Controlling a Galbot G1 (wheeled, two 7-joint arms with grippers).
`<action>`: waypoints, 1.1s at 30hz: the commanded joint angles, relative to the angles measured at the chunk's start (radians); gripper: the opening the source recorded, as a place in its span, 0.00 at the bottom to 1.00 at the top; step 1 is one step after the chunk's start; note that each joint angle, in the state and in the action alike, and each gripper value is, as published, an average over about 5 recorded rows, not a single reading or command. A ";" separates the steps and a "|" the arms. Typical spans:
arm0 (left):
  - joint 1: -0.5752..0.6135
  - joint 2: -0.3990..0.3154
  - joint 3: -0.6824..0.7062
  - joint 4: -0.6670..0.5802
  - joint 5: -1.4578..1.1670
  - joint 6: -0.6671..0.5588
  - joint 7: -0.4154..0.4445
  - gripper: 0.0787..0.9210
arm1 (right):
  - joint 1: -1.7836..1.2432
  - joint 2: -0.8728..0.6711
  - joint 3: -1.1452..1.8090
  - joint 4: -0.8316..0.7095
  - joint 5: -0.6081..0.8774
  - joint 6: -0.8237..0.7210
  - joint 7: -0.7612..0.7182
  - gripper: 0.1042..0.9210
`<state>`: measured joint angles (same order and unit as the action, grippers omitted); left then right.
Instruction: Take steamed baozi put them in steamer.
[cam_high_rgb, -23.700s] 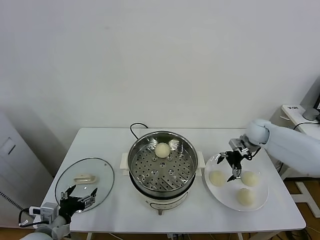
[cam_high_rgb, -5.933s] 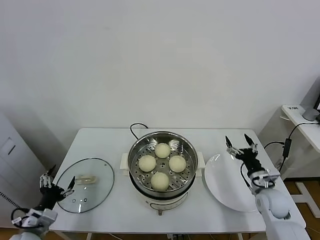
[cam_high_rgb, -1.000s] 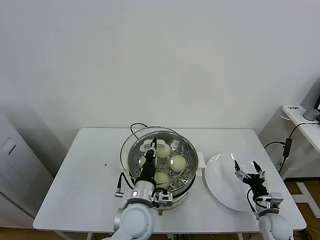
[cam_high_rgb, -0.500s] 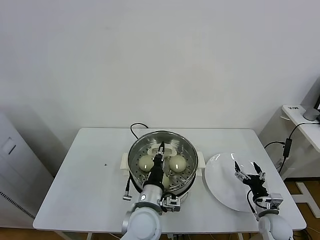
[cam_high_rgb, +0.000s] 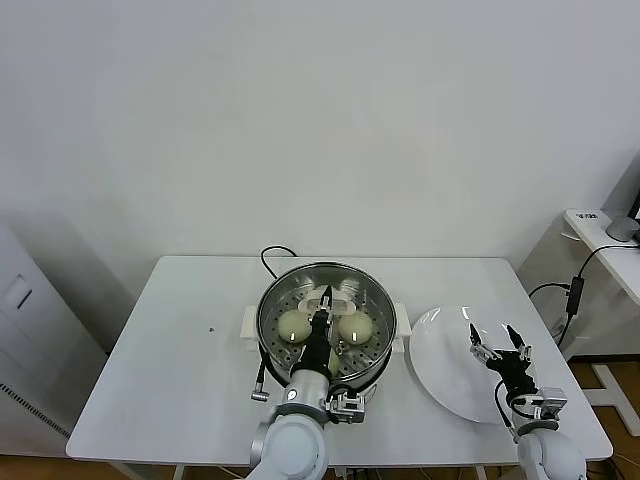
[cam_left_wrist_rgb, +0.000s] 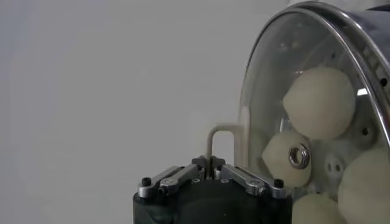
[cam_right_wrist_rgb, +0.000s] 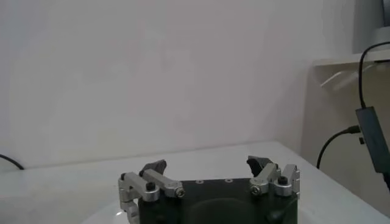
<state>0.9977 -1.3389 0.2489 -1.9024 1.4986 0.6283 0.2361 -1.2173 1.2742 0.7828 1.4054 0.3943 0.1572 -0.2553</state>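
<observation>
The steamer stands mid-table with steamed baozi on its perforated tray. A round glass lid lies over the pot's mouth. My left gripper reaches in from the front and is shut on the lid's cream handle. In the left wrist view the left gripper pinches that handle, and several baozi show through the glass lid. My right gripper hovers open over the bare white plate; in its own view the right gripper holds nothing.
The steamer's black cord loops behind the pot. The plate sits right of the steamer. A side table with cables stands off to the right. White tabletop stretches left of the steamer.
The lid, tilted and offset to the left a second ago, has shifted right and come level over the pot. My left arm moved right with it. The right gripper has stayed put.
</observation>
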 joint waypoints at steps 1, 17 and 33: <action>0.006 -0.002 0.000 0.012 -0.001 0.007 -0.012 0.03 | 0.000 -0.001 0.006 -0.002 0.001 0.002 -0.003 0.88; 0.121 0.105 -0.085 -0.266 -0.317 -0.066 0.039 0.25 | -0.003 0.003 0.014 -0.008 0.003 0.012 -0.011 0.88; 0.149 0.189 -0.777 -0.375 -2.051 -0.346 -0.080 0.80 | -0.026 0.015 0.014 0.054 -0.046 -0.036 0.008 0.88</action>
<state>1.0994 -1.1777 -0.0574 -2.2054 0.7055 0.3986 0.2854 -1.2350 1.2927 0.7933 1.4301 0.3938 0.1432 -0.2687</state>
